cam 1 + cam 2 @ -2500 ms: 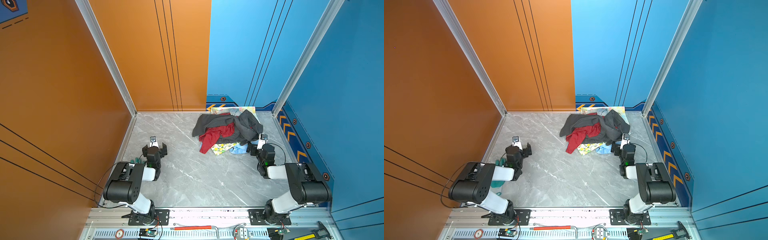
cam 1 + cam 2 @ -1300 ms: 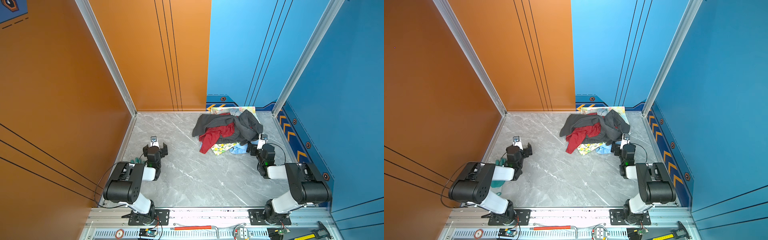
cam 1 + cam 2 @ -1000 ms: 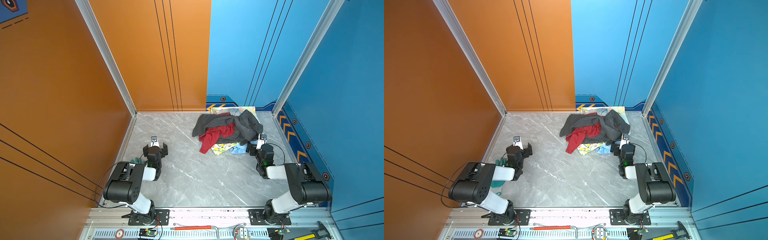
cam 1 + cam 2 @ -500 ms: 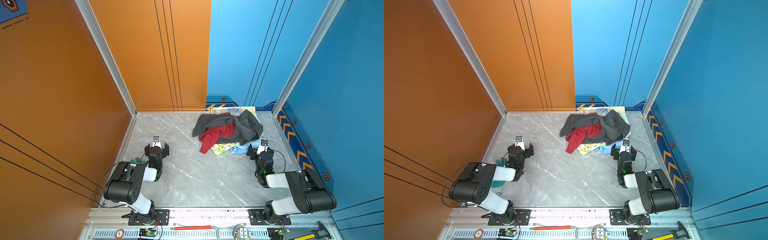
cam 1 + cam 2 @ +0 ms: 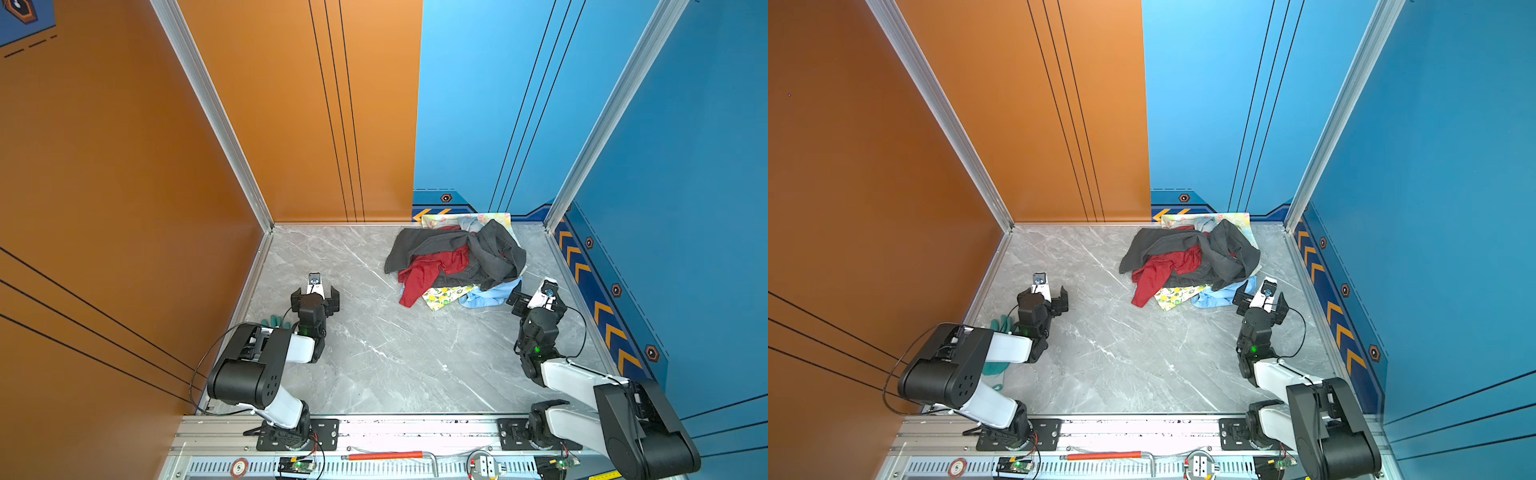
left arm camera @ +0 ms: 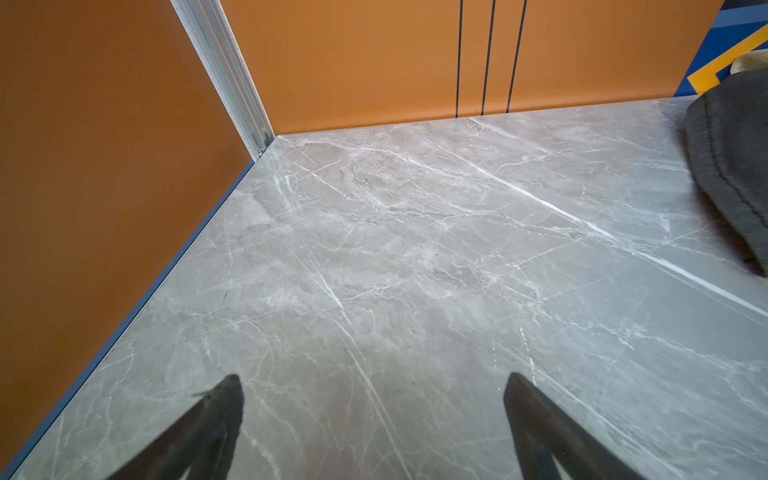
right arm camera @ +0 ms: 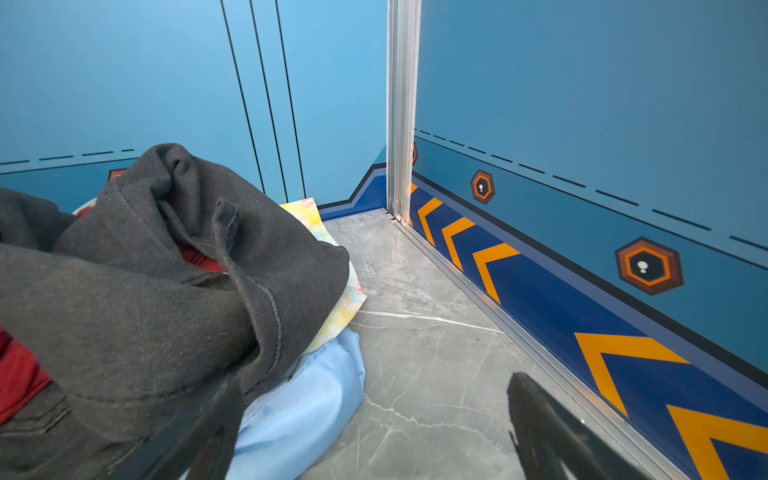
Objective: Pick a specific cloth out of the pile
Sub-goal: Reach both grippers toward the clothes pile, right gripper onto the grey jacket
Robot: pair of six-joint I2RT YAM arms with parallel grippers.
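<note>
— Where was the cloth (image 5: 432, 268)?
— In the pile (image 5: 494, 253) by the table's (image 5: 374, 353) far edge.
— Your claws?
— My left gripper (image 5: 315, 296) and right gripper (image 5: 536, 297) gaped wide, empty.

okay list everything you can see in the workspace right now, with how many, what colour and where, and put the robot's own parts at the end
red cloth: one, deep red, front of the pile, partly under the dark grey garment
dark grey garment: one, dark grey, draped over the top of the pile
lemon-print fabric: one, yellow and white, under the pile's near edge
light blue fabric: one, light blue, pile's near right corner
pastel floral fabric: one, pale multicolour, back of the pile against the wall
teal glove: one, teal, by the left wall, behind the left arm
table: one, grey marble
left gripper: one, black, open, over bare table
right gripper: one, black, open, beside the light blue fabric
</note>
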